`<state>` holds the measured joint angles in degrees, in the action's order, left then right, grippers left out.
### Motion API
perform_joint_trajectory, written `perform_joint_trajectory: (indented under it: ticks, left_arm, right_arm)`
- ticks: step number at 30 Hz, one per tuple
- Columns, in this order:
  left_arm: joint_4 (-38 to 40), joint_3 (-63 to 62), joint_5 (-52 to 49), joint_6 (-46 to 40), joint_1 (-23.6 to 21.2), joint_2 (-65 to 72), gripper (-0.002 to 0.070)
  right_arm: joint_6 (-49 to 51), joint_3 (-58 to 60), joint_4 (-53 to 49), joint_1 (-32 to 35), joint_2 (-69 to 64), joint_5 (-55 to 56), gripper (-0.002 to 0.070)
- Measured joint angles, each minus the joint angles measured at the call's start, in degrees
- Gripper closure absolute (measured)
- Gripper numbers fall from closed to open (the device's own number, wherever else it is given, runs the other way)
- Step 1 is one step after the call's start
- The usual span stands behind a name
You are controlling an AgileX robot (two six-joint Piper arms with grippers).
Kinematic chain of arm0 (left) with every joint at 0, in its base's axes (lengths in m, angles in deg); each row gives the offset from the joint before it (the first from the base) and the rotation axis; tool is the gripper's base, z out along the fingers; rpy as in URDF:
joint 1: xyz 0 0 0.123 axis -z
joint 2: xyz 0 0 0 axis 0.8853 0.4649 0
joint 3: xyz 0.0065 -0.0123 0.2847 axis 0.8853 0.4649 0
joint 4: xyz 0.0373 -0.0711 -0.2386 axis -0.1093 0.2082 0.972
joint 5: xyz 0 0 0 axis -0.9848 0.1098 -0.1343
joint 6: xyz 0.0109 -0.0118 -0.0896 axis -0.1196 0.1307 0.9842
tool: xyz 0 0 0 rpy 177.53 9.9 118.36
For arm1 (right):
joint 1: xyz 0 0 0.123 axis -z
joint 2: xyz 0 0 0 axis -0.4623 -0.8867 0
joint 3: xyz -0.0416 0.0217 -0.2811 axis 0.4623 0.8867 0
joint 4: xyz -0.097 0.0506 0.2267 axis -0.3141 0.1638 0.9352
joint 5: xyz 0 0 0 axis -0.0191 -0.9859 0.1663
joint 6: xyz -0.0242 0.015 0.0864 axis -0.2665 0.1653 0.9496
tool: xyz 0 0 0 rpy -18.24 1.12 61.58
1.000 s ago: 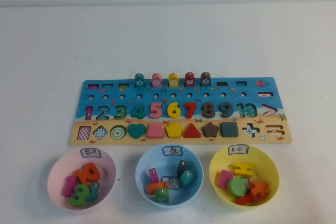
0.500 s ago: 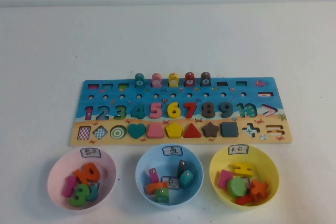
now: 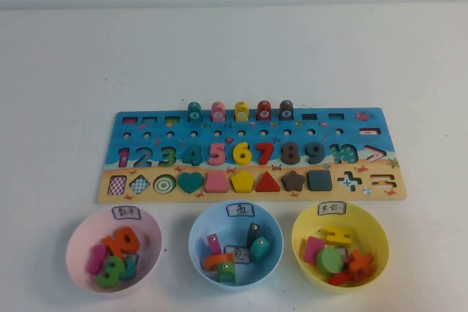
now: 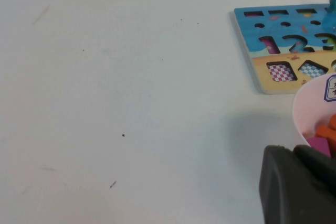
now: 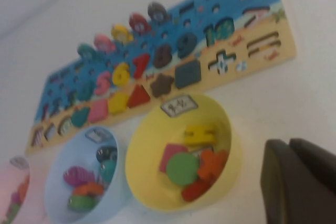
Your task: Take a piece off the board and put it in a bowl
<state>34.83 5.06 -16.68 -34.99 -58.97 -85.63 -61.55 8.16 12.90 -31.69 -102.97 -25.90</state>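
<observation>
The dark slate-blue square piece [image 3: 319, 180] sits in its slot at the right end of the shape row on the board [image 3: 380, 118]. It also shows in the right wrist view [image 5: 188, 73]. The yellow bowl [image 3: 296, 242] stands in front of it and holds several shape pieces. Neither arm shows in the high view. My right gripper [image 5: 289, 142] is shut and empty, beside the yellow bowl [image 5: 139, 145], on the side away from the blue bowl. My left gripper [image 4: 294, 150] is shut and empty, beside the pink bowl [image 4: 302, 108].
A pink bowl [image 3: 73, 242] with number pieces and a blue bowl [image 3: 196, 235] with fish pieces stand left of the yellow one. The board carries numbers, shapes and fish pegs. Bare white table lies beyond the board and to the far left.
</observation>
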Motion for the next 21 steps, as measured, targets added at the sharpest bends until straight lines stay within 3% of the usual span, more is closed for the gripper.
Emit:
perform_joint_trajectory:
  ticks: [14,21]
  left_arm:
    - [0.0,0.0,0.0,0.0,0.0,0.0,0.0679]
    - [0.0,0.0,0.0,0.0,0.0,0.0,0.0679]
  right_arm:
    - [-10.27,-28.98,-8.35,0.0,-43.41,-18.63,0.0694]
    - [-6.68,-43.07,-15.14,-7.43,-58.05,-19.75,0.0694]
